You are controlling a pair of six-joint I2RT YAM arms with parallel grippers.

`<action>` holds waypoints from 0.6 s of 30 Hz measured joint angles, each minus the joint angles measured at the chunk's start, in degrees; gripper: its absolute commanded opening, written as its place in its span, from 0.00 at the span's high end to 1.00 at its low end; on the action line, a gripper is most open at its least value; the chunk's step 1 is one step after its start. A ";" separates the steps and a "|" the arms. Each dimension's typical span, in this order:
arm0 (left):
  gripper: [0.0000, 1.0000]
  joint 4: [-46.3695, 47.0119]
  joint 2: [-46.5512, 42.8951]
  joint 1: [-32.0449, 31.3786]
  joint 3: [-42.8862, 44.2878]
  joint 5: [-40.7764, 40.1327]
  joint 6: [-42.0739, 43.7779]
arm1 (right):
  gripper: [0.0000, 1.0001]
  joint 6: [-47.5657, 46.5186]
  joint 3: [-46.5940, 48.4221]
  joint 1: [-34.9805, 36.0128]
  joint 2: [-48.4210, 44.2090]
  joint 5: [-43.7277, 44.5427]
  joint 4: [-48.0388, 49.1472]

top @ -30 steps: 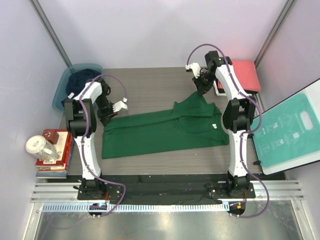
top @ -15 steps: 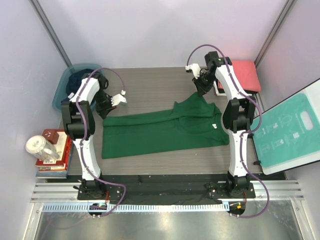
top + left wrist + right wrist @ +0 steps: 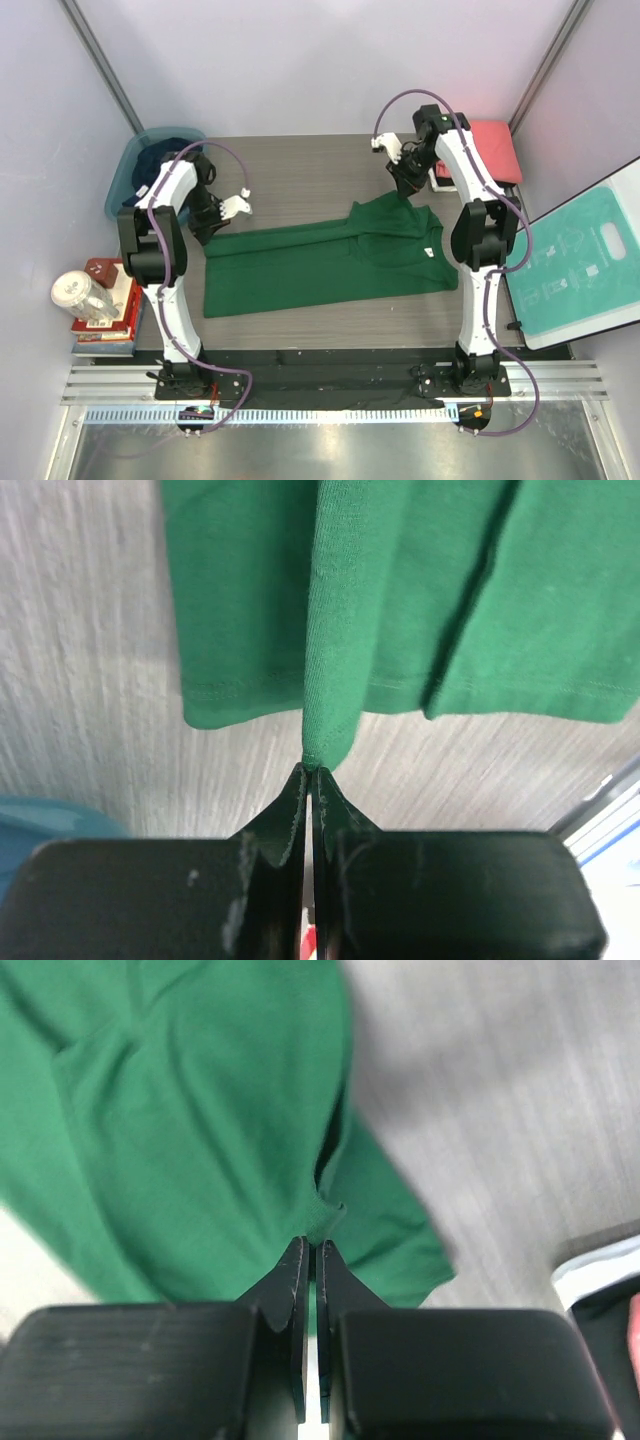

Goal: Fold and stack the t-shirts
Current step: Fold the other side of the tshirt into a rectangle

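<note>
1. The green t-shirt (image 3: pixel 320 262) lies spread lengthwise across the middle of the table (image 3: pixel 300 165). Its hem end is on the left and its collar end on the right.
2. The left gripper (image 3: pixel 203 232) is at the shirt's far-left corner. In the left wrist view its fingers are pressed together on a narrow ridge of the hem, which rises to the fingertips.
3. The right gripper (image 3: pixel 405 192) is at the shirt's far-right end, where the cloth is drawn up into a peak. In the right wrist view its fingers are closed on a small fold of the green cloth.
4. Between the two grips the shirt's far edge runs in a shallow line, and the near part lies flat on the table.
5. A teal tub (image 3: pixel 118 190) stands at the far-left corner, just behind the left arm, with a navy t-shirt (image 3: pixel 165 158) bundled inside.
6. A folded coral-red t-shirt (image 3: pixel 492 145) lies at the far-right corner, just beyond the right gripper and apart from the green one.
7. A teal-and-white board (image 3: pixel 570 265) leans at the right edge, beside the right arm.
8. A stack of books (image 3: pixel 122 298) with a jar (image 3: pixel 82 295) on it sits off the table's left side, near the left arm's base.
9. Nothing lies on top of the green shirt; only the two arms reach over its ends.
</note>
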 measured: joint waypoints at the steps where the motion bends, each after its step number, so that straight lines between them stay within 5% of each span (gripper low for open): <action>1: 1.00 -0.11 -0.44 0.00 -0.52 -0.20 0.13 | 0.99 -0.72 -1.42 0.02 -1.27 -0.02 -0.37; 18: 1.00 -0.09 -0.87 -0.26 -1.20 -1.29 2.10 | 0.99 -7.85 -18.82 4.52 -11.82 2.16 -1.88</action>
